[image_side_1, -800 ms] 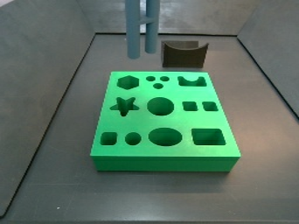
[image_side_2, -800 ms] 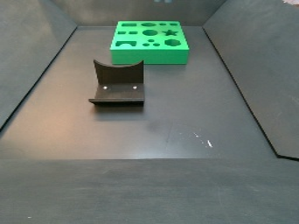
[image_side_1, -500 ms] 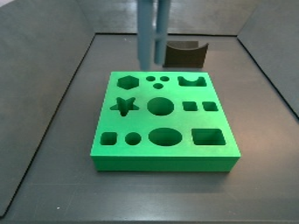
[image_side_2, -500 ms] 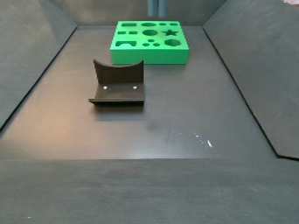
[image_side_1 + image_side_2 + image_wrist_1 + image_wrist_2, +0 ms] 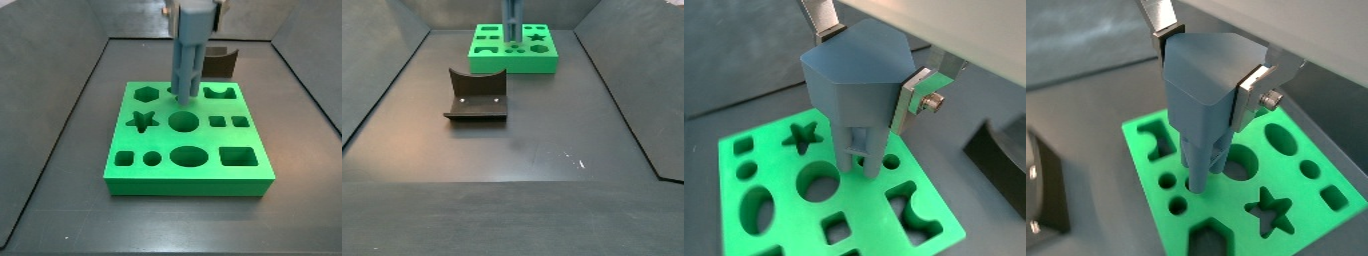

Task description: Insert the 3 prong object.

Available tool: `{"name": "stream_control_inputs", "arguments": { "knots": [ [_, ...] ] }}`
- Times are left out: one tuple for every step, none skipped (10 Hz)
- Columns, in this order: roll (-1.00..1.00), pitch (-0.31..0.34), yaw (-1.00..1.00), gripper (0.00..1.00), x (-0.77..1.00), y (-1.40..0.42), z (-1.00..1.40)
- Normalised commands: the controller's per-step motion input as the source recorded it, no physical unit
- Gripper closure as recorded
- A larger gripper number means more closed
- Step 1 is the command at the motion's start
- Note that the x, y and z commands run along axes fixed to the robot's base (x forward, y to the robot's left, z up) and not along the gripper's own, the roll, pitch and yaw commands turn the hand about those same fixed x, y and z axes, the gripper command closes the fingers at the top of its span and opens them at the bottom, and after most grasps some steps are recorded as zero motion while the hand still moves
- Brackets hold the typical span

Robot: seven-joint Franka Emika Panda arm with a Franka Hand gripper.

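Over the green board (image 5: 187, 135), near its 12 o'clock edge, the three-prong piece (image 5: 190, 58) had come down and across since half a second before; we judged insertion imminent. Our pincer (image 5: 865, 75) gripped it, clenched, prongs just above the three small holes (image 5: 179, 94).

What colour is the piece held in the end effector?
Blue-grey 3 prong object, clearest in a wrist view, between the end effector fingers.

A lab test cell: grey walled enclosure (image 5: 396, 150), dark fixture (image 5: 476, 95), green shape-sorting block (image 5: 187, 140).
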Motion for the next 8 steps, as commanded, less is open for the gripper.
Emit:
{"name": "stream_control_inputs", "arguments": {
  "knots": [
    [0.00, 0.000, 0.80, 1.00, -0.08, 0.41, -0.29],
    [-0.04, -0.027, 0.69, 1.00, -0.14, 0.52, -0.16],
    [-0.07, -0.049, 0.28, 1.00, -0.16, 0.39, -0.10],
    [-0.09, -0.030, 0.00, 1.00, -0.07, 0.19, -0.21],
    [-0.10, -0.061, 0.00, 1.00, -0.08, 0.09, -0.37],
    [-0.16, -0.156, -0.09, 1.00, 0.00, -0.09, -0.67],
    [-0.10, -0.087, -0.19, 1.00, 0.29, -0.12, -0.84],
    [-0.06, -0.026, -0.29, 1.00, 0.37, 0.00, -0.76]
  ]
}}
